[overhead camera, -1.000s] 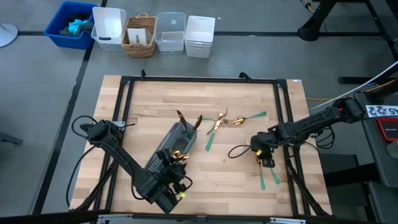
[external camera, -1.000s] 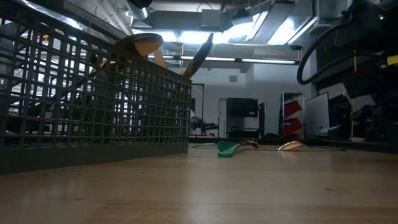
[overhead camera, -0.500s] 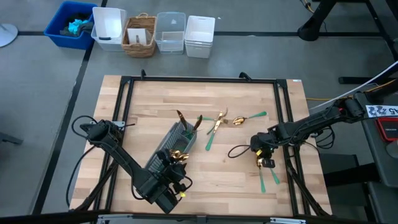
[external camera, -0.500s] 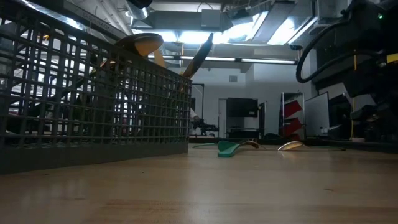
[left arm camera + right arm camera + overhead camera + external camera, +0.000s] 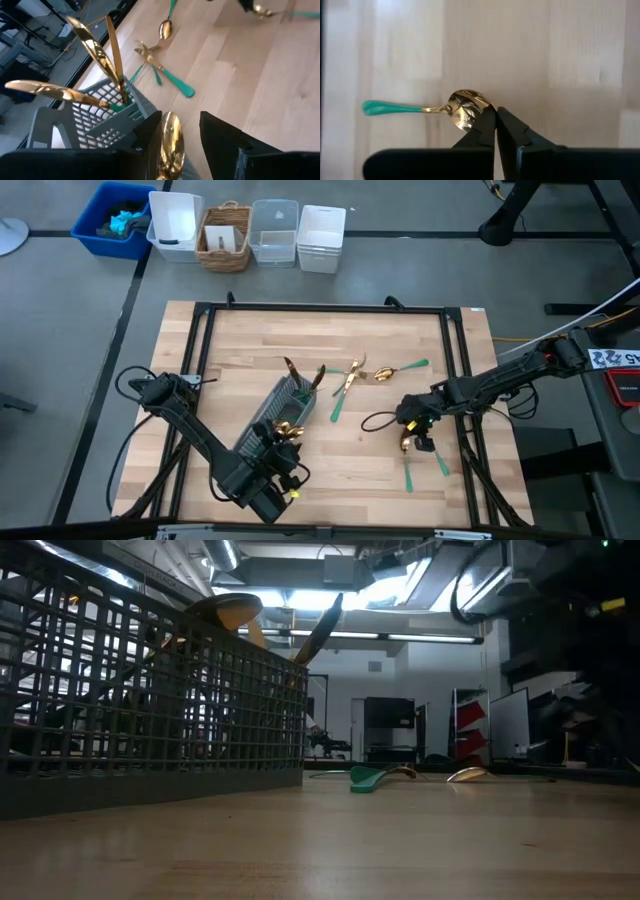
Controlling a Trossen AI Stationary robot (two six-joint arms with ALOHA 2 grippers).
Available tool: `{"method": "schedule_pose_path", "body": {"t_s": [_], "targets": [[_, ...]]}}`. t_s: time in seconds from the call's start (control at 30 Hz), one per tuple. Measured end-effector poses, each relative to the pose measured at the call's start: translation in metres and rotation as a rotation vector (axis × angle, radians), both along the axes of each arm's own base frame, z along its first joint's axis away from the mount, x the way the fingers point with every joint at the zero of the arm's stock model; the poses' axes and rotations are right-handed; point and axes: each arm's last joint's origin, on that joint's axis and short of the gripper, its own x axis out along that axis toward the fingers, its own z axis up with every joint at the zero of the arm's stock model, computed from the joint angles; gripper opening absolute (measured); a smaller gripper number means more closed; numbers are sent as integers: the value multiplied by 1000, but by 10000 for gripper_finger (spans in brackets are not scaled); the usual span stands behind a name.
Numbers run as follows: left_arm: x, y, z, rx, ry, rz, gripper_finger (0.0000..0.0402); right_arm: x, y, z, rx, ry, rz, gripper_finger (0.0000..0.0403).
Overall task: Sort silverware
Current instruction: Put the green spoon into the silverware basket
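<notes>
Sorting partly done: a few pieces in the caddy, several left on the table.

The caddy already holds a handful of gold-headed pieces standing up, three of which show in my left wrist view. A loose cluster of silverware lies on the table beyond the caddy, and one green-handled piece lies just beside my right tool. My right tool is closed on the gold bowl of a spoon, its green handle sticking out to one side of the fingertips, well apart from the caddy. My left tool waits at the caddy's near end, fingers apart, with a gold spoon head between them; I judge most of the job remains.
</notes>
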Motion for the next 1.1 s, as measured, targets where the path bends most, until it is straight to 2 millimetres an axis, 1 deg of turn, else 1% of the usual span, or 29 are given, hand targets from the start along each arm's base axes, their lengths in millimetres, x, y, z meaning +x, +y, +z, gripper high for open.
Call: {"method": "schedule_pose_path", "body": {"t_s": [0.2,0.4,0.5,0.63,0.7,0.77,0.87,1.0,1.1], "targets": [[4,-3,20,-4,-25,-33,123,15,3,9,16,-186,-22,3],[4,-2,34,71,-68,-40,123,28,4,21,-32,-399,-71,1],[-5,3,44,99,-97,-11,123,34,4,28,-60,-500,-86,1],[-28,12,58,108,-164,46,123,39,5,36,-64,-611,-78,1],[-36,10,62,83,-221,52,123,42,5,41,-59,-672,-75,1],[-44,6,63,93,-228,19,123,45,6,47,-65,-748,-78,0],[-52,1,64,98,-248,3,123,49,5,60,-115,-885,-102,0],[-54,-3,65,112,-271,-12,123,59,5,89,-235,-1046,-128,0],[-55,-4,65,123,-273,-20,123,68,7,111,-315,-1125,-106,0]]}}
